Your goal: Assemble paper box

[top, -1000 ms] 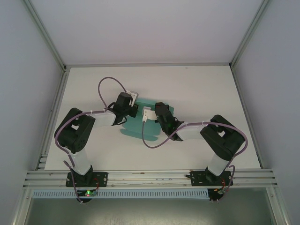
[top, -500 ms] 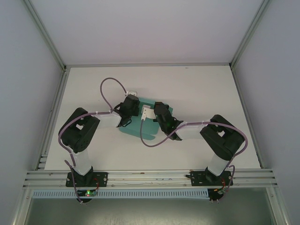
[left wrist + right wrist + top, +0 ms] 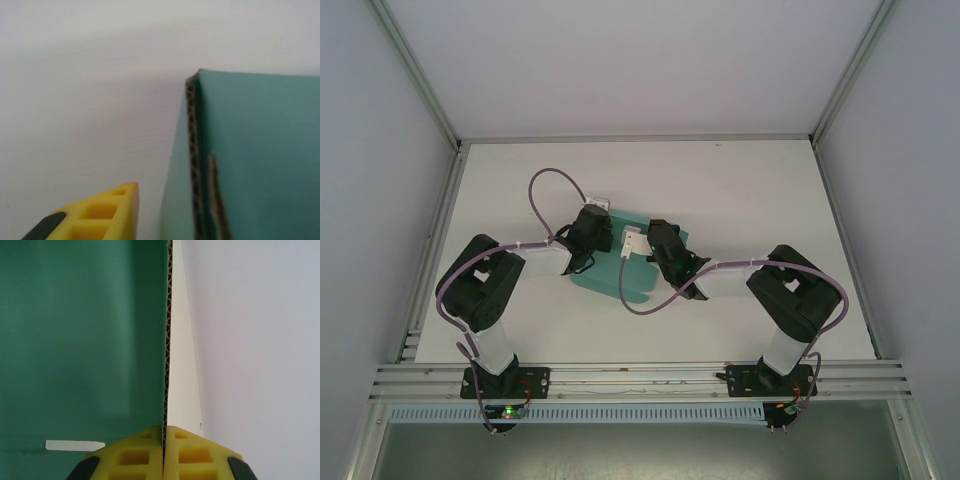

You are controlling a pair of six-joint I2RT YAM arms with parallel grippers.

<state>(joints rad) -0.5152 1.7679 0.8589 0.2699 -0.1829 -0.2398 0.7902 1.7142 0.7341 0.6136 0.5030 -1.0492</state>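
The teal paper box (image 3: pixel 620 272) lies partly folded at mid-table between both arms. My right gripper (image 3: pixel 645 245) is over its right part; in the right wrist view its yellow fingers (image 3: pixel 163 437) are shut on the upright corrugated edge of a raised flap (image 3: pixel 168 340), with the green panel (image 3: pixel 80 340) to the left. My left gripper (image 3: pixel 594 218) hovers at the box's far left corner. In the left wrist view one yellow fingertip (image 3: pixel 107 212) shows, a strip of table apart from the box's folded wall (image 3: pixel 250 150). The other finger is hidden.
The white table (image 3: pixel 750 190) is fenced by metal frame rails (image 3: pixel 630 138) at the back and sides. Purple cables (image 3: pixel 545 185) loop over both arms near the box. A narrow white slot (image 3: pixel 75 445) is cut in the panel beside my right fingers.
The left arm has shifted slightly along the box's far left corner, out and back. The right gripper has kept its hold and stayed in place.
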